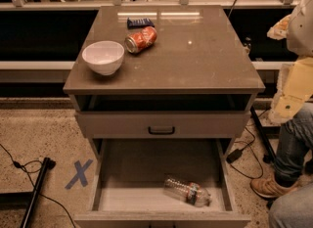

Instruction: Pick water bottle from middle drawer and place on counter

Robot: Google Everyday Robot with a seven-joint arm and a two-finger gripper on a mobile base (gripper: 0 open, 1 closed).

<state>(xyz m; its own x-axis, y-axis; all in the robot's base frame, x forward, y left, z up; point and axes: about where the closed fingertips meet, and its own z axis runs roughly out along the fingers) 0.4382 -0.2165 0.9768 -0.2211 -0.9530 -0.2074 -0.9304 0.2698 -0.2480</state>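
The water bottle, clear and ribbed with a dark-and-red label band, lies on its side on the pale floor of the open middle drawer, front right of centre. The counter is the glossy brown-grey top of the cabinet. My gripper hangs at the right edge of the view, beside the cabinet's right front corner. It is well above and to the right of the bottle and touches nothing.
On the counter stand a white bowl, an orange soda can on its side and a dark blue packet. The top drawer front with a black handle is shut. A person's legs are at right. Cables and a blue X are on the floor.
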